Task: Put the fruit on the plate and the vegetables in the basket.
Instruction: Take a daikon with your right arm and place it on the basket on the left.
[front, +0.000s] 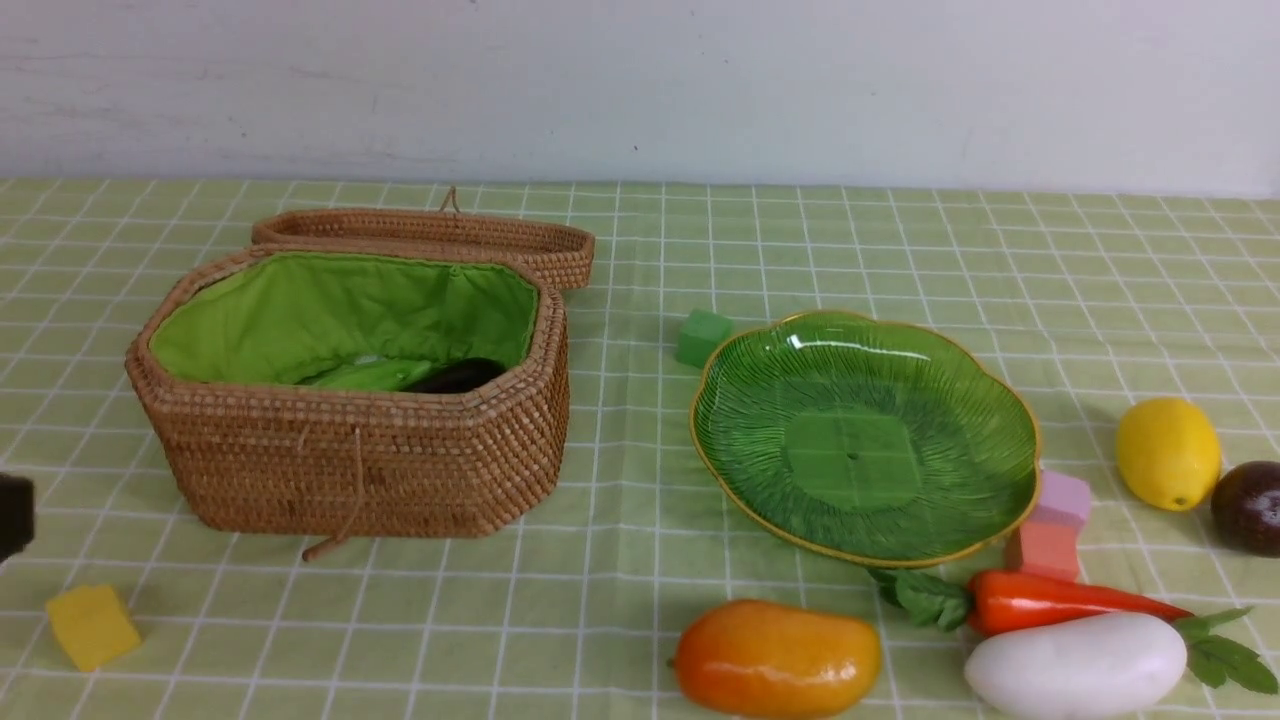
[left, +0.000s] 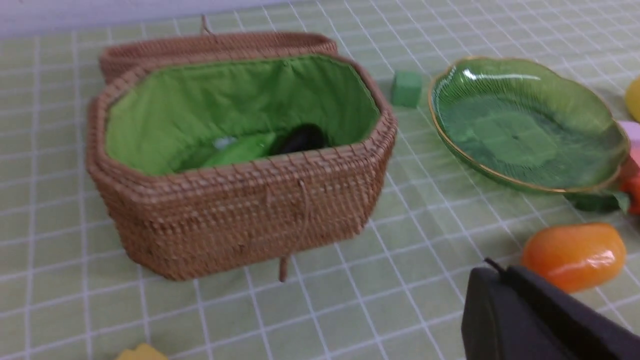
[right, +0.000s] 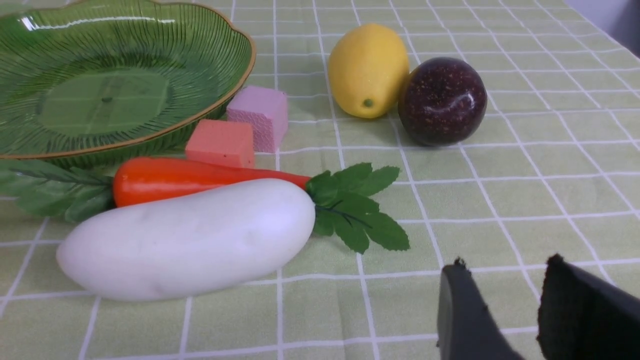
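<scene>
The wicker basket (front: 350, 460) stands open at the left, with the eggplant (front: 455, 376) and the green gourd (front: 365, 375) lying inside. The green plate (front: 865, 435) is empty. The mango (front: 775, 658) lies near the front edge. Carrot (right: 200, 177) and radish (right: 190, 237) lie side by side in front of the plate, with the lemon (right: 367, 70) and the dark fruit (right: 442, 100) touching beyond them. My left gripper (left: 495, 270) is shut and empty, high up at the far left. My right gripper (right: 505, 262) is open and empty, just right of the radish's leaves.
Foam cubes lie about: a green cube (front: 703, 336) behind the plate, a pink cube (front: 1062, 498) and a salmon cube (front: 1043, 550) against the plate's right rim, a yellow cube (front: 92, 625) at front left. The basket lid (front: 440, 235) lies folded back behind the basket.
</scene>
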